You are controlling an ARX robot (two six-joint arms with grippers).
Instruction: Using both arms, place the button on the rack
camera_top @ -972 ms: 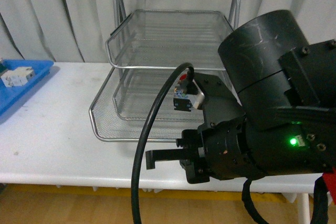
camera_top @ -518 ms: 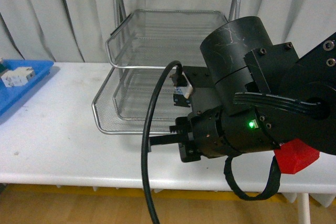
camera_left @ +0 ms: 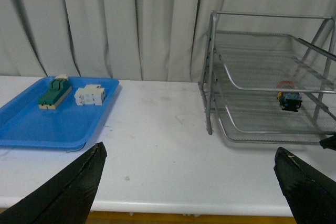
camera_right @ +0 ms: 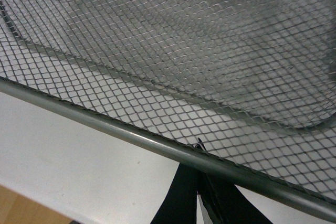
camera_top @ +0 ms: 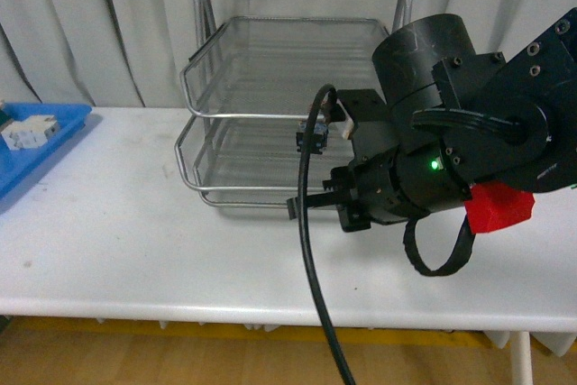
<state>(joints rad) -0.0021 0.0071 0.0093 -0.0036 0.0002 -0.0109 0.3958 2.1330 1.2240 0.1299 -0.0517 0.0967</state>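
The button (camera_left: pixel 289 100) sits inside the wire-mesh rack (camera_left: pixel 252 77), on a lower tray (red cap barely visible). Right gripper (camera_top: pixel 311 203) is pinched closed on the bottom tray's front rim (camera_right: pixel 157 145). Left gripper's fingers (camera_left: pixel 68 192) stand wide apart, holding nothing, above the white table (camera_left: pixel 157 145).

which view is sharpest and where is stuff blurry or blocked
Left wrist view is sharpest: rack, blue tray and button read clearly under even, soft light, with the left gripper fingers dark at the corners. Front view is partly blocked by the right arm. Right wrist view sits very close to the mesh, which softens toward the far side; the right gripper is dark.
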